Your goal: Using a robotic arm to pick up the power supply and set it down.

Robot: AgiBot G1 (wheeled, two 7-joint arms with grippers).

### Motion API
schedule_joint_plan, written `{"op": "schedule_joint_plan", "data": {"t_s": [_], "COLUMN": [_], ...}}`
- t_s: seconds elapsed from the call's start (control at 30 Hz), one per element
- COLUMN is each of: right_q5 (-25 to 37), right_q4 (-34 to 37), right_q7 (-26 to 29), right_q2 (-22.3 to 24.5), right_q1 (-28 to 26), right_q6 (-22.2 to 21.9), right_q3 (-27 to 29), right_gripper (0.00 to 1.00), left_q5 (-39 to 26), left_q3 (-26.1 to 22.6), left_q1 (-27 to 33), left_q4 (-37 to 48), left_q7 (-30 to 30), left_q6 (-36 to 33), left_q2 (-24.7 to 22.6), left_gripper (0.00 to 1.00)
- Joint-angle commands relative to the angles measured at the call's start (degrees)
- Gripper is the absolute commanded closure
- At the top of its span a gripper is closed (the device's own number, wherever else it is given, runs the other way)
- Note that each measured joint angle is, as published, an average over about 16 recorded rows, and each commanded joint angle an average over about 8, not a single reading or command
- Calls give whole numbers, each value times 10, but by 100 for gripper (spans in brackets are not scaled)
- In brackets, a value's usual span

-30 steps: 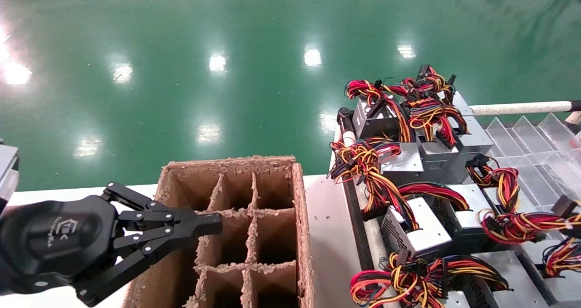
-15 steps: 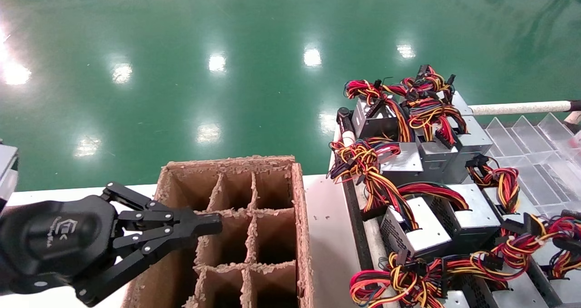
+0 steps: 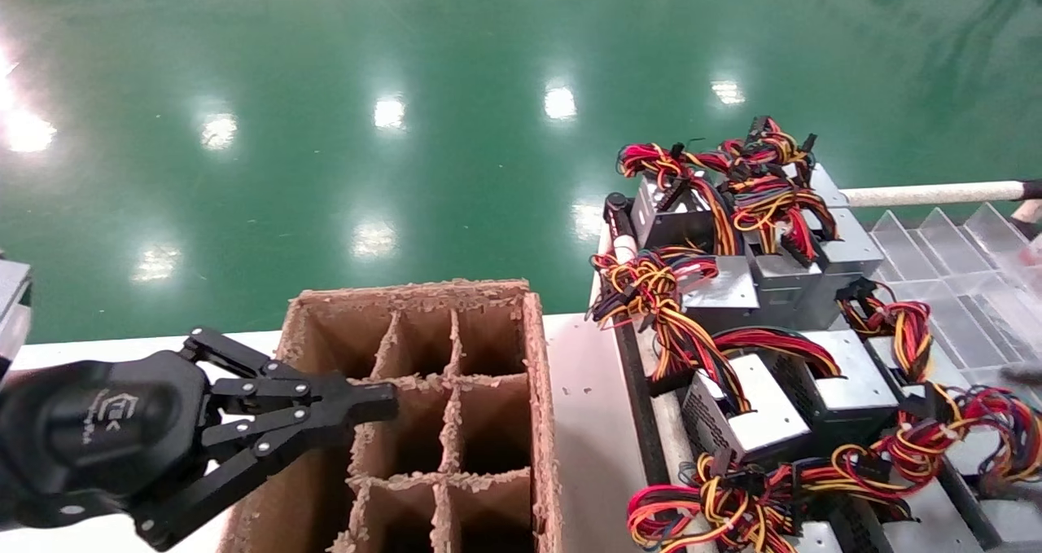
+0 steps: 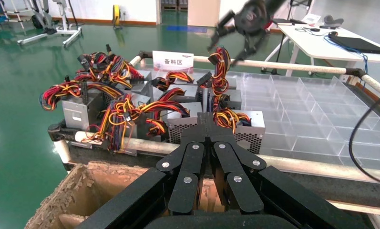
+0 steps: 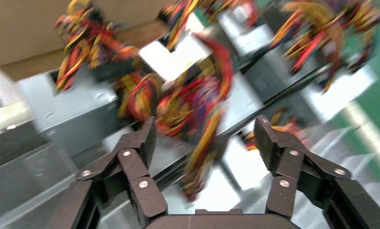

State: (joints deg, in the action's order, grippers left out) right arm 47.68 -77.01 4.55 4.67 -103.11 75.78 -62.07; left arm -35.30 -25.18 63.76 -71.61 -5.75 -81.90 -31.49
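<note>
Green glossy floor, white table, cardboard divider box

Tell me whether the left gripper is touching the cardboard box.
Cannot tell. In the head view the left gripper overlaps the cardboard box, but its height above the dividers is unclear.

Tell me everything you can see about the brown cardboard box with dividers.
The cardboard box is brown, open-topped and rough, with frayed, crumbling edges. Inner walls split it into three columns of compartments, all seemingly empty. It stands upright on the white table. The shut left gripper hovers over its left side.
</note>
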Motion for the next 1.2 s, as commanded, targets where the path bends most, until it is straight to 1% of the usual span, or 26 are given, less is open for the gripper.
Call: {"op": "schedule_joint_plan", "data": {"t_s": [0.03,0.2,0.33,0.37,0.6,0.63,1.2], "right_q5": [13,-10,-21,-21,-21,-22,-34], "right_q4": [-3,-4,-4,-4,-1,0,12], "right_q7": [15,18,21,22,27,28,39], "right_q2": [-7,-32,-51,-56,-94,-100,-200], "right_q1": [-13,-39,-37,-33,18,26,157], "right_q6": [7,8,12,13,24,25,50], "right_q3": [21,52,71,76,122,128,240], "right_gripper": [0,0,0,0,0,0,0], "left_q5": [0,0,0,0,0,0,0], "left_q3": [0,0,0,0,0,0,0], "left_q1": [0,0,0,0,0,0,0], "left_q4": [0,0,0,0,0,0,0], "left_q7": [0,0,0,0,0,0,0], "left_q6": [0,0,0,0,0,0,0], "left_q2": [0,0,0,0,0,0,0], "left_gripper": [100,100,100,92,5,0,0]}}
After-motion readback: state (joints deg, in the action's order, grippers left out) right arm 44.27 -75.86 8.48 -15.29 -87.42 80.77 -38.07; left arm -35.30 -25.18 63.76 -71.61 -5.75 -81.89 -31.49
